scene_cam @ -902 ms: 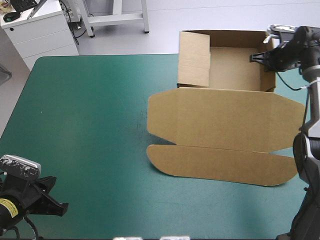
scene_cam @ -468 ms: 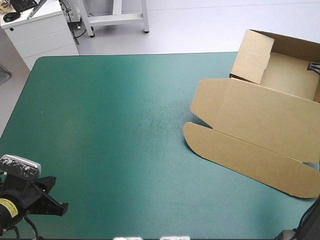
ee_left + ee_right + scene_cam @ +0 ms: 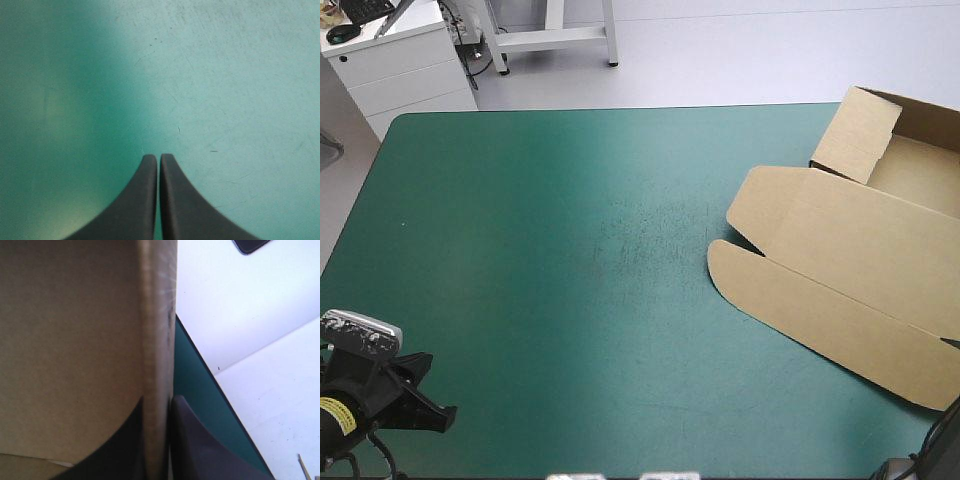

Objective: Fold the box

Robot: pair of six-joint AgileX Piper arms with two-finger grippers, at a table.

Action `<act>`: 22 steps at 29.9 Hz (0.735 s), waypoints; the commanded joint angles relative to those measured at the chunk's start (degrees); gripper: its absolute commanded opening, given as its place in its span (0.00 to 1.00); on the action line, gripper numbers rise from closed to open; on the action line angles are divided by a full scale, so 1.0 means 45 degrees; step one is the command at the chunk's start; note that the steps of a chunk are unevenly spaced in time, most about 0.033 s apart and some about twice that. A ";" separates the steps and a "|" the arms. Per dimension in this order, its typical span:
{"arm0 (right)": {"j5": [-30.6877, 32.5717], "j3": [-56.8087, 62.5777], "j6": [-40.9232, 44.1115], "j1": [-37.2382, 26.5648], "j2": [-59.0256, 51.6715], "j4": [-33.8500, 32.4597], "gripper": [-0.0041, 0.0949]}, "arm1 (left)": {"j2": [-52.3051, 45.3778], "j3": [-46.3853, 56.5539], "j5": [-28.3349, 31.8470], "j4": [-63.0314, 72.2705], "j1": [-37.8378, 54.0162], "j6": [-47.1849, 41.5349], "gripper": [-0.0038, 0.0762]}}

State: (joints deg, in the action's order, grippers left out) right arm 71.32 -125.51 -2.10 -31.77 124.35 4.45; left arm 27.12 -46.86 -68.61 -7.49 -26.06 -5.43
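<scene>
One broad surface (image 3: 540, 270) under a teal-green cover fills most of the high view, with a patch of faint dark scuffs (image 3: 640, 235) near its middle. Beyond its far edge lies a pale floor (image 3: 720, 50), and off the far left corner stands a white drawer cabinet (image 3: 405, 70).

The brown box (image 3: 840, 250) sits at the far right of the surface, askew to the edges and cut off by the right side of the high view. Its far part is an open tray (image 3: 920, 170) with the left wall (image 3: 855, 135) raised. The lid lies flat toward the near side, and a long rounded flap (image 3: 810, 310) lies flat along the lid's near edge.

The left arm (image 3: 365, 400) is low over the near left corner, well apart from the box. The left hand (image 3: 159, 159) is closed on nothing. Its two black fingers (image 3: 142, 200) meet in one pointed arch above bare cover marked with fine scratches.

The right hand (image 3: 159, 401) lies outside the high view, where only a dark piece of the right arm (image 3: 935, 455) shows at the near right corner. In the right wrist view its fingers are all but closed, pinching an upright wall of the box between them. A broad face of brown board lies to one side of that wall. On the other side are a strip of teal-green cover, the edge of the surface and pale floor.
</scene>
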 commanded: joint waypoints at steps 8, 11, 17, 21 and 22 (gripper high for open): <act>0.0109 -0.0307 0.0176 -0.0163 -0.1034 -0.0308 0.78 | 0.0110 -0.0284 0.0702 -0.0160 -0.0044 -0.0114 0.04; 0.0116 -0.0307 0.0176 -0.0163 -0.1445 -0.0251 0.79 | 0.0110 -0.0284 0.0702 -0.0361 -0.0044 -0.0090 0.04; 0.0139 -0.0113 -0.0416 -0.0101 -0.3144 0.1786 0.66 | 0.0110 -0.0284 0.0702 -0.0392 -0.0044 -0.0090 0.04; 0.0139 0.1405 -0.1224 0.0671 -0.4976 0.2086 0.22 | 0.0110 -0.0284 0.0725 -0.0534 -0.0044 -0.0090 0.04; 0.0139 0.1863 -0.1461 0.0938 -0.5417 0.2156 0.10 | 0.0110 -0.0284 0.0725 -0.0534 -0.0044 -0.0090 0.04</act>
State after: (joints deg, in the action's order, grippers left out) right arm 71.23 -119.66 -5.64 -29.92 107.51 12.06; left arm 27.12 -46.86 -68.61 -9.08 -26.06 -5.43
